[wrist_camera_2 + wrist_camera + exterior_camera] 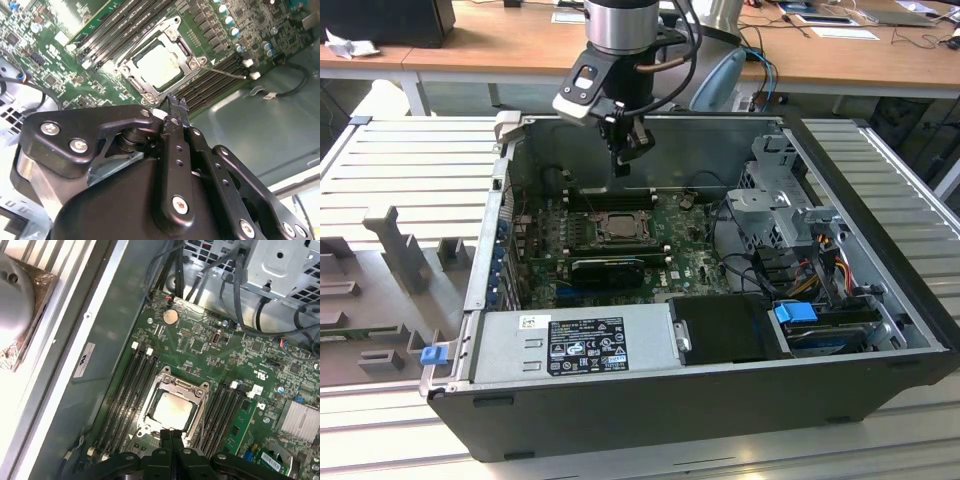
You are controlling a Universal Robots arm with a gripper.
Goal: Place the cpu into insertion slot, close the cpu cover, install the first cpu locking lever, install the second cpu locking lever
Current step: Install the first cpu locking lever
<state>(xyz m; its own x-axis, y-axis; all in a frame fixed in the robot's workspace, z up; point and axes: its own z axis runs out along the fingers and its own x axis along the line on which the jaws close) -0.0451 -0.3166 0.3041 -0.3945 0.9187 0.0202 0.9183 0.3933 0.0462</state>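
The cpu (617,228) (159,65) (172,410) lies flat in the insertion slot (616,240) on the green motherboard, its pale top showing. The cpu cover (131,67) (183,387) lies down around it as a silver frame, the chip visible through its window. A thin metal locking lever (227,74) sticks out sideways from one corner of the socket. My gripper (623,166) (175,102) (170,437) hangs inside the case a little above the socket, nearer the case's back wall. Its black fingers are pressed together, shut, with nothing between them.
The open computer case (650,420) lies on a grey slatted table. A power supply (570,345) fills its front, a metal drive cage (780,190) and cable bundles (820,250) the exterior view's right. Dark memory slots (125,395) flank the socket. Grey fixtures (400,250) stand left.
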